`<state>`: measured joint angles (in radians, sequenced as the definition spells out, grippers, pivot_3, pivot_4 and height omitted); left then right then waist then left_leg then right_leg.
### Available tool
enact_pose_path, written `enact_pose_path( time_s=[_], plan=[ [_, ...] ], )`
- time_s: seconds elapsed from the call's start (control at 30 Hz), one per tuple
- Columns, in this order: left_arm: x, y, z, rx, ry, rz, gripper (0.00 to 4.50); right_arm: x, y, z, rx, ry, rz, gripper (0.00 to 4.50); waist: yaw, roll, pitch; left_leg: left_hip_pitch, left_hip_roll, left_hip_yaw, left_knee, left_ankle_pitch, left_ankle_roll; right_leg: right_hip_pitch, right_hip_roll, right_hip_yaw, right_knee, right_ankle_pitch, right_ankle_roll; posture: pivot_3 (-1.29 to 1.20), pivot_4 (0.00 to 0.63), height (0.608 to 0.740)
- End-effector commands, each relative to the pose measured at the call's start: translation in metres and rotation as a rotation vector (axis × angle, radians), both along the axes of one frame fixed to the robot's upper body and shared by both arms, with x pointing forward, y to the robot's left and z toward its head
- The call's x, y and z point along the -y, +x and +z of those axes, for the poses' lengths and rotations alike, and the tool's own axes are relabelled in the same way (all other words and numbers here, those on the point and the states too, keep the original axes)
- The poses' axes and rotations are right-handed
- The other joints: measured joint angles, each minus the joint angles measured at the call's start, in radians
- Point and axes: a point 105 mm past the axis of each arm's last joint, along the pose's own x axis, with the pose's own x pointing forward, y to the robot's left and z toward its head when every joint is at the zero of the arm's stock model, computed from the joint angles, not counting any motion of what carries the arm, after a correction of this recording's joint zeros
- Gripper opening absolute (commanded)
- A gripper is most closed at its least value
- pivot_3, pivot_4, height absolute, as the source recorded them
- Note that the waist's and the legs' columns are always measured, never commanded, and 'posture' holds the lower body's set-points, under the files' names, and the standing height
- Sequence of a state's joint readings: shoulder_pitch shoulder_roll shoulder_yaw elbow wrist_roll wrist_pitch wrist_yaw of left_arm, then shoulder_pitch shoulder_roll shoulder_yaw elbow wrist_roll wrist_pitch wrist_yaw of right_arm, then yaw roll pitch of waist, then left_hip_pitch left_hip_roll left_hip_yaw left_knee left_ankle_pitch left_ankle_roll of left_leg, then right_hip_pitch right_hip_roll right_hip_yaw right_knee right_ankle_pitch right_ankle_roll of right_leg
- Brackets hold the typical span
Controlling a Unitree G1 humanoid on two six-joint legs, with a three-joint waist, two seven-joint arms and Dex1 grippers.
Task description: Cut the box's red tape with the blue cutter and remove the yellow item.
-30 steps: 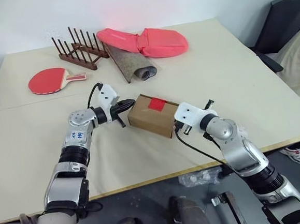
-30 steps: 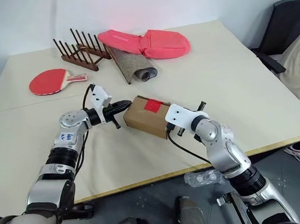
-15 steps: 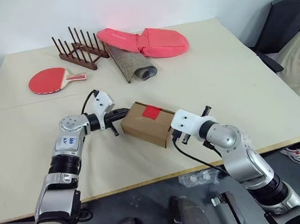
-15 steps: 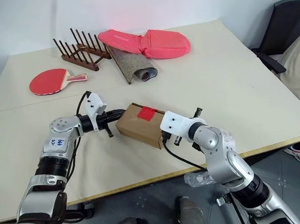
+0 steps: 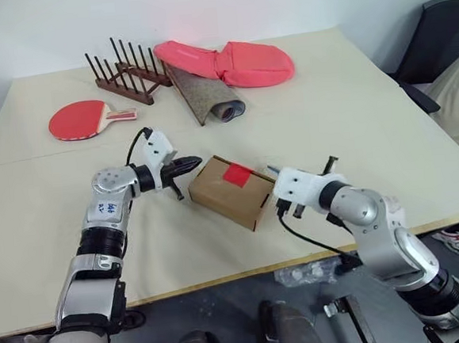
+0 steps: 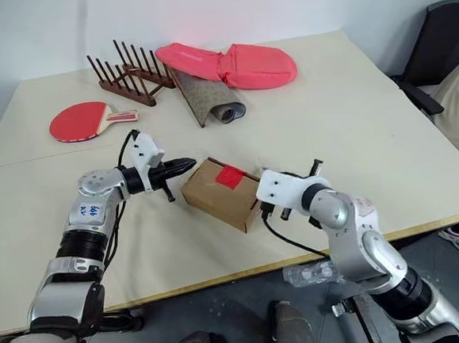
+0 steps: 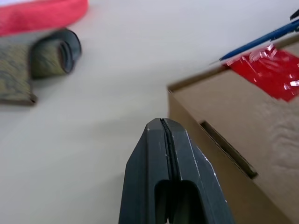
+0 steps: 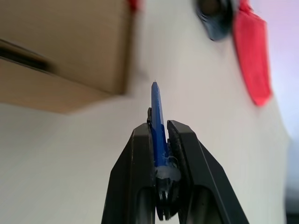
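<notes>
right end effector [image 8: 159, 140] clamps blue cutter [image 8: 157, 116] | left end effector [image 7: 163, 135] closed, empty, beside box [image 7: 243, 135]

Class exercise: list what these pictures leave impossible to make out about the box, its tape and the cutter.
- Contents of the box: closed cardboard hides any yellow item.
- Whether the tape is cut through: left wrist view shows it crinkled, the picture edge crops it.
- Cutter tip: right wrist view, too fine to read against the blurred table.
</notes>
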<state>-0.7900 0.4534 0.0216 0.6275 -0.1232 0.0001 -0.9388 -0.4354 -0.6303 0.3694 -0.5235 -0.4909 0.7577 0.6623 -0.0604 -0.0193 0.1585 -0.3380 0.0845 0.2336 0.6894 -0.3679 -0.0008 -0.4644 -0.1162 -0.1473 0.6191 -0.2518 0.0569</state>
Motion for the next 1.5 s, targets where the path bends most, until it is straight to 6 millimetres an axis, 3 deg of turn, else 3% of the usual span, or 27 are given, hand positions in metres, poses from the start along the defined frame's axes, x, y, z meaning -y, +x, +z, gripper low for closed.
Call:
enact_pose_path(
  time_s=[0.03, 0.2, 0.33, 0.57, 0.77, 0.97, 1.1, 1.5],
  plan=[
    [-0.002, -0.002, 0.025, 0.045, -0.043, -0.043, 0.0, 0.005, 0.005, 0.028, 0.107, 0.004, -0.008, 0.16, 0.001, 0.0, 0.0, 0.0, 0.0, 0.0, 0.0, 0.0, 0.0, 0.0, 0.0, 0.0, 0.0, 0.0, 0.0, 0.0, 0.15, 0.74],
    [0.01, -0.019, 0.043, 0.017, -0.093, -0.17, 0.0, 0.004, 0.008, 0.047, 0.141, 0.057, 0.004, 0.16, 0.003, -0.001, 0.001, -0.001, 0.0, 0.0, -0.001, 0.0, 0.0, 0.0, 0.0, -0.001, 0.0, 0.0, 0.0, 0.0, 0.15, 0.74],
    [0.023, -0.033, 0.051, -0.029, -0.053, -0.293, 0.0, 0.001, 0.014, 0.076, 0.077, 0.342, -0.001, 0.16, 0.004, 0.0, 0.002, -0.002, 0.0, 0.0, 0.0, 0.0, 0.0, -0.001, 0.0, -0.001, 0.0, 0.0, 0.0, 0.0, 0.15, 0.74],
    [0.032, -0.047, 0.044, -0.1, 0.078, -0.396, 0.0, -0.011, 0.015, 0.106, -0.136, 0.624, 0.083, 0.16, 0.004, 0.0, 0.002, -0.002, 0.0, -0.002, 0.0, 0.0, 0.0, -0.001, 0.0, -0.002, 0.0, 0.0, 0.0, 0.0, 0.15, 0.74],
    [0.031, -0.041, 0.033, -0.13, 0.203, -0.348, 0.0, -0.029, 0.013, 0.119, -0.301, 0.678, 0.166, 0.16, 0.004, 0.001, 0.003, -0.004, 0.0, -0.002, 0.0, 0.0, 0.0, -0.003, 0.0, -0.002, 0.0, 0.0, 0.0, 0.0, 0.15, 0.74],
    [0.03, -0.044, 0.023, -0.151, 0.29, -0.334, 0.0, -0.05, 0.007, 0.118, -0.471, 0.687, 0.232, 0.16, 0.003, 0.001, 0.003, -0.018, 0.0, -0.002, 0.006, 0.0, 0.0, -0.017, 0.0, -0.002, 0.006, 0.0, 0.0, 0.0, 0.15, 0.74],
    [0.028, -0.046, 0.019, -0.153, 0.31, -0.343, 0.0, -0.057, 0.006, 0.108, -0.54, 0.659, 0.238, 0.16, 0.002, 0.001, 0.003, -0.019, 0.0, 0.001, 0.007, 0.001, -0.001, -0.017, 0.0, -0.003, 0.006, 0.0, 0.0, 0.0, 0.15, 0.74],
    [0.025, -0.046, 0.015, -0.151, 0.329, -0.341, 0.0, -0.056, 0.011, 0.09, -0.585, 0.613, 0.215, 0.16, 0.004, 0.001, 0.003, -0.02, 0.0, 0.001, 0.008, 0.001, -0.001, -0.017, 0.0, -0.002, 0.007, 0.0, 0.0, 0.0, 0.15, 0.74]
  ],
)
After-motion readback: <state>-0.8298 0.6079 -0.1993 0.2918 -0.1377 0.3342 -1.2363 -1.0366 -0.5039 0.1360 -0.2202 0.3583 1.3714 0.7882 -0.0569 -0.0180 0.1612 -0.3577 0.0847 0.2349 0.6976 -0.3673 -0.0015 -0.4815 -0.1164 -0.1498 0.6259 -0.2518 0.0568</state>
